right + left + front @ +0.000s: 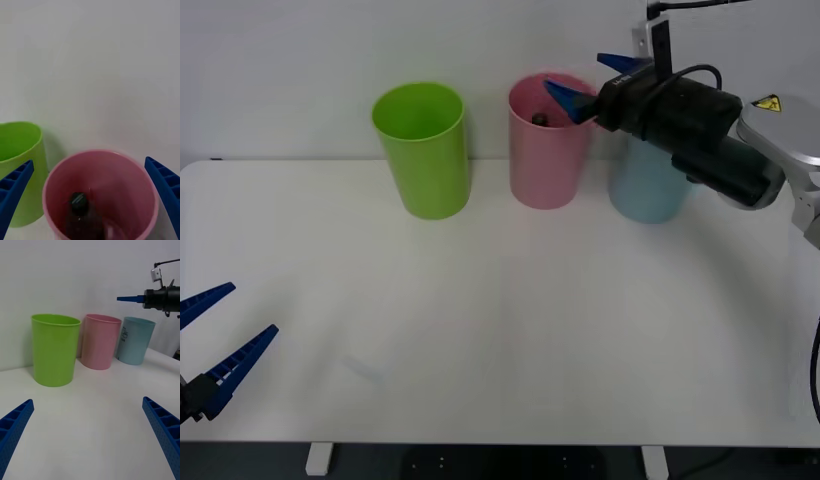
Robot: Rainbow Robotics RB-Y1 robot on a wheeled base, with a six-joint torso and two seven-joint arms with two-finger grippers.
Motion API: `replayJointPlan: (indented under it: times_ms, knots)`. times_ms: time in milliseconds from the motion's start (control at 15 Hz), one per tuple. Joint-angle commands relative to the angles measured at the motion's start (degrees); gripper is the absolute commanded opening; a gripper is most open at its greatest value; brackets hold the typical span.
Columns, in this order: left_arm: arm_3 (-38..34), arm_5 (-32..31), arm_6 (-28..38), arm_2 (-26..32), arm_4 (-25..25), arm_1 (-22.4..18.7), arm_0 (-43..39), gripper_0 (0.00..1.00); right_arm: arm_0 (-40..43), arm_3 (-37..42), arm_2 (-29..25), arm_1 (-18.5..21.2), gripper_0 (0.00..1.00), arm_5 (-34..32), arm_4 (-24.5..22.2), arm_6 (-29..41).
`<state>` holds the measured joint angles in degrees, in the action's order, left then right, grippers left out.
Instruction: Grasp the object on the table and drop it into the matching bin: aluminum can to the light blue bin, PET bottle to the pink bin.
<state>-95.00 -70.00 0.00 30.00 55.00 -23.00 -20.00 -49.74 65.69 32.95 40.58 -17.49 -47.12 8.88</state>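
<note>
Right tool (585,82) hangs wide open, holding nothing, above the pink bin (548,160) at upper centre of the front view. PET bottle (80,213) sits down inside that bin, cap up. Left tool (215,345) waits spread wide at lower left over the desk (510,340).

Pink bin (547,150), black-capped bottle (79,204)

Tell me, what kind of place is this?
Probably a robot test bench for sorting recyclables: a bare white table against a plain wall, three coloured bins, and a PET bottle already inside the pink bin, under the open right hand.
</note>
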Motion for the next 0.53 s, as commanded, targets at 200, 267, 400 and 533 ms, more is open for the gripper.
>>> replayJointPlan:
  times_ms: [200,267,400,533]
  knots:
    - [0.00,0.00,0.00,0.00,0.00,0.00,0.00,1.00,8.25,12.18,-1.57,6.53,1.00,0.00,1.94,-0.18]
    - [0.00,0.00,0.00,0.00,0.00,0.00,0.00,1.00,10.80,15.17,-2.71,8.11,1.00,0.09,1.94,-0.36]
    - [0.00,0.00,0.00,0.00,0.00,0.00,0.00,1.00,15.46,20.00,-4.91,10.31,1.00,0.00,2.12,-0.88]
    - [0.00,0.00,0.00,0.00,0.00,0.00,0.00,1.00,20.38,24.75,-7.72,12.42,1.00,-0.09,2.12,-1.50]
